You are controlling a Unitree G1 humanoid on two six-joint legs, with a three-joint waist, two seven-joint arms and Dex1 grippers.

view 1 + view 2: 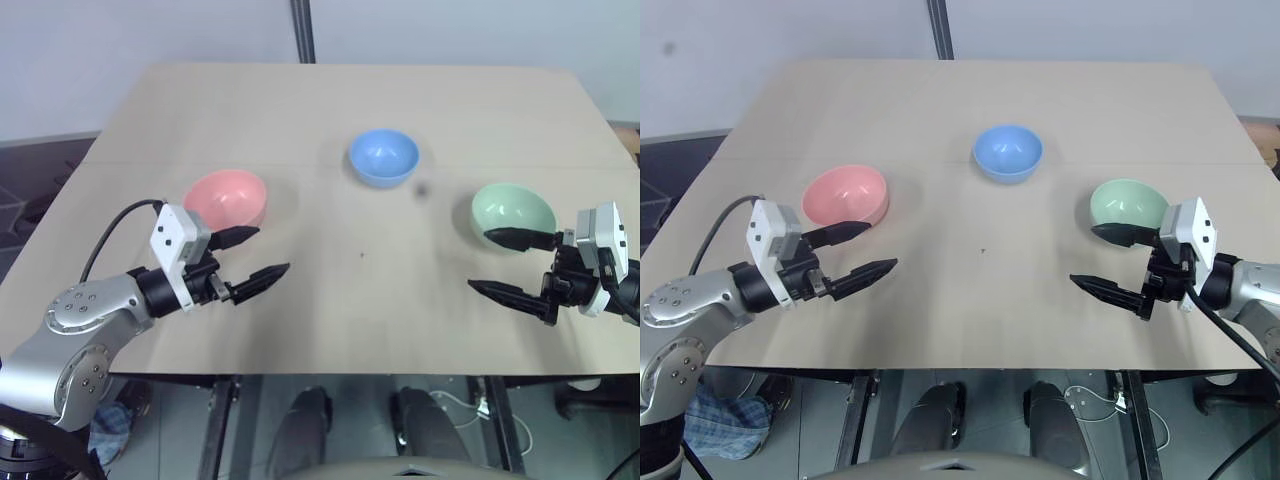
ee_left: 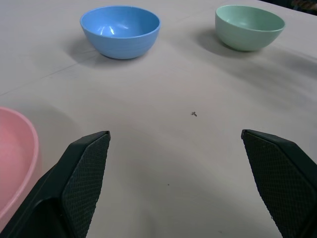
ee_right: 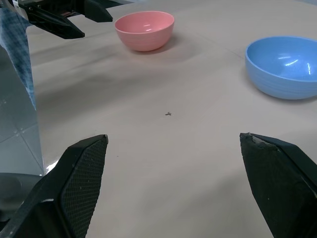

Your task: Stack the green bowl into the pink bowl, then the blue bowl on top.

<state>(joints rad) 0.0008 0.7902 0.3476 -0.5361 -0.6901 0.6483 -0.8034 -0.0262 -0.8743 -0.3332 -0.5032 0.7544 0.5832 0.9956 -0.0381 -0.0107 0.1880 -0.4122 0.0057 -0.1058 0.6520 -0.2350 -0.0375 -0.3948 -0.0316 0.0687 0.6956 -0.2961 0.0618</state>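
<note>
- I have two pincers over the near edge of the counter, one on each side, each with two black fingers.
- My left pincer is spread wide and pinches nothing; it hovers just in front of the pink bowl, its upper finger crossing the bowl's near rim in the head views.
- My right pincer is likewise spread wide and empty, sitting just in front of the green bowl, with one finger crossing the bowl's near edge.
- I count three bowls, one of each colour, all upright, unstacked and well apart from each other.
- The pink bowl stands on the left side of the counter.
- The green bowl stands on the right side, about level with the pink one.
- Between the two pincers I see one tiny dark speck on the bare counter.
- The blue bowl stands farthest back, near the middle, between the other two.
</note>
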